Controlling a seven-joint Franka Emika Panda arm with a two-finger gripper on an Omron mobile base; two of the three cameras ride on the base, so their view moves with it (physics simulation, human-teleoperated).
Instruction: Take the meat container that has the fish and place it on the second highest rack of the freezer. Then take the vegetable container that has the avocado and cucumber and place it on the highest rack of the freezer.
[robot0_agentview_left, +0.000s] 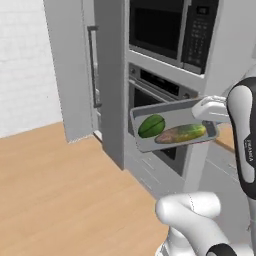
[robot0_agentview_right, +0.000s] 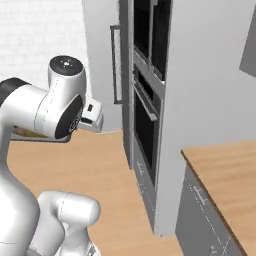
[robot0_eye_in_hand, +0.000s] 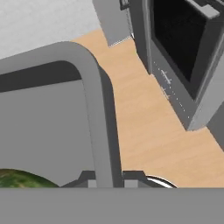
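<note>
Still, our gripper (robot0_eye_in_hand: 109, 180), pinched on the vegetable container's (robot0_agentview_left: 172, 126) rim beside the oven (robot0_agentview_left: 160, 95), risks tipping the cucumber (robot0_agentview_left: 181, 133) out.

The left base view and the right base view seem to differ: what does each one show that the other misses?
The left base view alone shows the avocado and cucumber lying in a grey tray that the gripper holds at one end, in front of the oven. The right base view alone shows a wide stretch of the wooden counter. Both show the white arm, the wooden floor and the freezer's open door with its dark bar handle.
</note>
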